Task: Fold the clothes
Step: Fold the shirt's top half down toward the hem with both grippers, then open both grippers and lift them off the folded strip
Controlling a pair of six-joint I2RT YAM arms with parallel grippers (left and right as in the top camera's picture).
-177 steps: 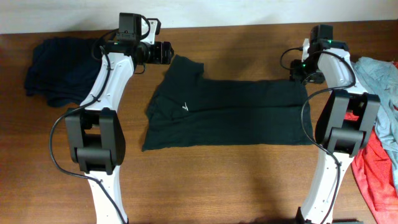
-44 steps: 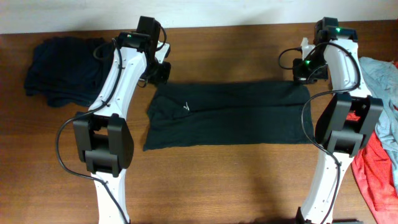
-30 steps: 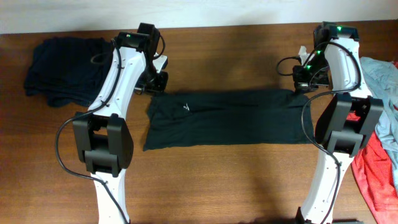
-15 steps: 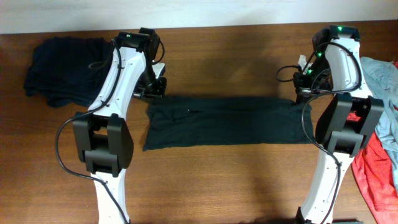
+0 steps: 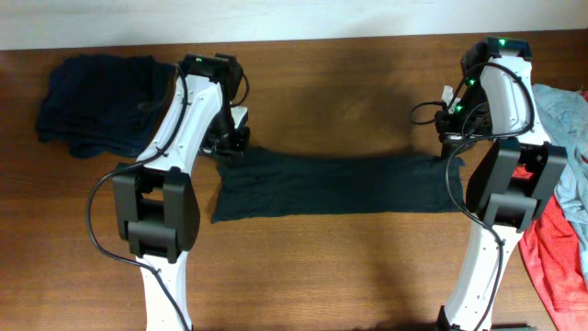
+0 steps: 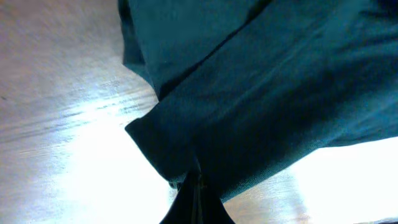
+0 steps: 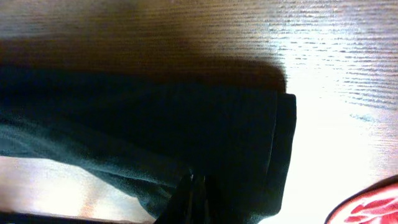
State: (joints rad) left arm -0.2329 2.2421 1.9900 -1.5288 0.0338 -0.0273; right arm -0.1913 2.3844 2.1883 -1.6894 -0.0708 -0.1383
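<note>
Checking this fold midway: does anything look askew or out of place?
Nothing spilled or damaged. The black T-shirt, pinched by the left gripper and right gripper, has a slanted left end, so its layers look uneven there. A red garment lies crumpled at the right.

- My left gripper (image 6: 196,188): fingers cut off by the wrist view's bottom edge, with the tips sunk in the black T-shirt (image 6: 261,93). From overhead it is hidden under my own wrist.
- My right gripper (image 7: 194,188): likewise, only the tips show, in cloth.
- Red garment (image 5: 560,267): cut by the right edge and partly behind my right arm.
- Grey-blue garment (image 5: 562,106): runs off the right edge.
- Dark navy pile (image 5: 87,101): folds too dark to tell apart.
</note>
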